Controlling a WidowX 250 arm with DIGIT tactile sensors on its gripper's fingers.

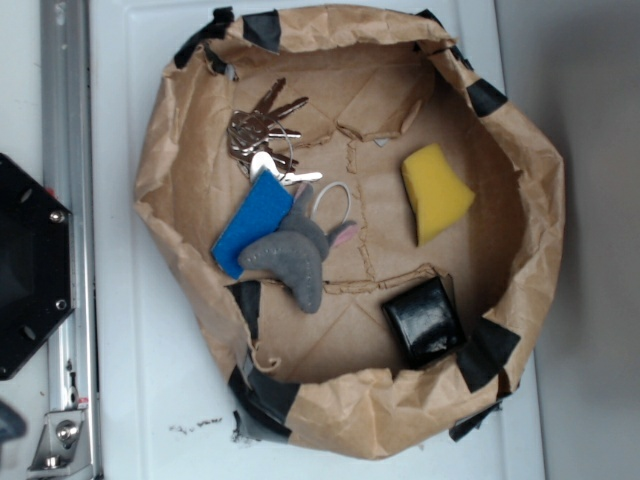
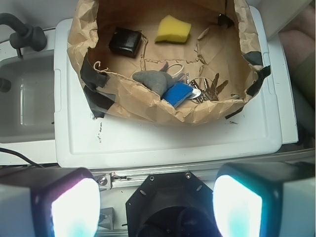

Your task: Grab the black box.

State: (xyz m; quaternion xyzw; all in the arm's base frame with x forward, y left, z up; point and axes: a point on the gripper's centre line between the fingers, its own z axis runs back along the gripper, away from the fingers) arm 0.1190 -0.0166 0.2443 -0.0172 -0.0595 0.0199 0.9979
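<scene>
The black box (image 1: 425, 320) is small, glossy and squarish, and sits in the lower right of the brown paper bowl (image 1: 175, 160). In the wrist view the black box (image 2: 126, 42) lies at the upper left inside the paper bowl (image 2: 148, 106), far from my gripper (image 2: 157, 207). The gripper is open, its two pale fingertips (image 2: 74, 210) wide apart at the bottom of the frame, with nothing between them. It hangs over the robot's black base plate, well outside the bowl. The gripper does not show in the exterior view.
Also in the bowl: a yellow sponge wedge (image 1: 435, 192), a blue sponge (image 1: 252, 225), a grey plush toy (image 1: 295, 255) and a bunch of keys (image 1: 262, 130). The bowl rests on a white tray (image 2: 163, 140). A black hexagonal plate (image 1: 25, 265) and a metal rail (image 1: 68, 240) stand at the left.
</scene>
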